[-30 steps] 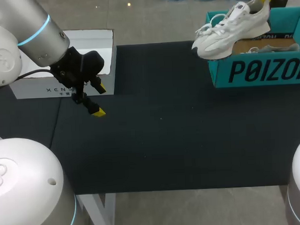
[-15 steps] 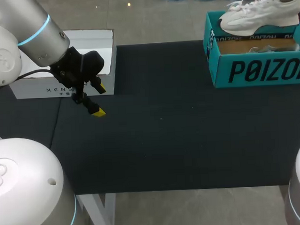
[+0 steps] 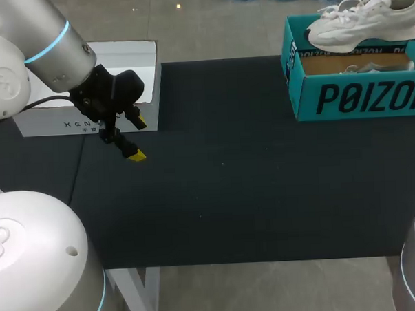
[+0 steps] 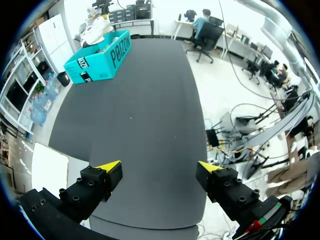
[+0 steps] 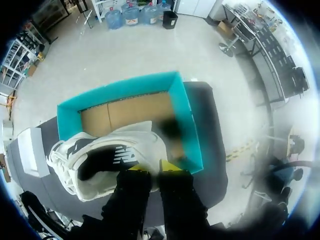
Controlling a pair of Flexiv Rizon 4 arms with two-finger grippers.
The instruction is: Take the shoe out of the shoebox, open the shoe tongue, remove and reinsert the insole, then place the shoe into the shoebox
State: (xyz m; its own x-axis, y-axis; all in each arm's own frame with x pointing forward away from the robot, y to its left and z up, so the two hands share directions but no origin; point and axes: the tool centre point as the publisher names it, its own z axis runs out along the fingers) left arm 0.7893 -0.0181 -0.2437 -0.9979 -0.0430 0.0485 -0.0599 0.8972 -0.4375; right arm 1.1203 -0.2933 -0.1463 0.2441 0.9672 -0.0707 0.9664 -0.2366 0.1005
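Observation:
A white sneaker [image 3: 357, 21] hangs above the open teal shoebox [image 3: 356, 97] at the table's far right, toe pointing left. In the right wrist view my right gripper [image 5: 153, 168] is shut on the heel edge of the sneaker [image 5: 100, 160], with the shoebox [image 5: 182, 115] below and ahead of it. A pale item [image 3: 369, 68] lies inside the box. My left gripper [image 3: 134, 139] hovers open and empty over the mat at the left. Its own view shows the left gripper [image 4: 159, 166] with fingers wide apart, and the shoebox [image 4: 100, 57] and sneaker [image 4: 95, 30] far ahead.
A black mat [image 3: 229, 182] covers the table. A white open box [image 3: 124, 52] stands at the back left, just behind my left arm. The mat's near edge runs along the front.
The right gripper has carried the sneaker to the right, from hanging past the shoebox's left corner to fully above the box. The left arm has not moved.

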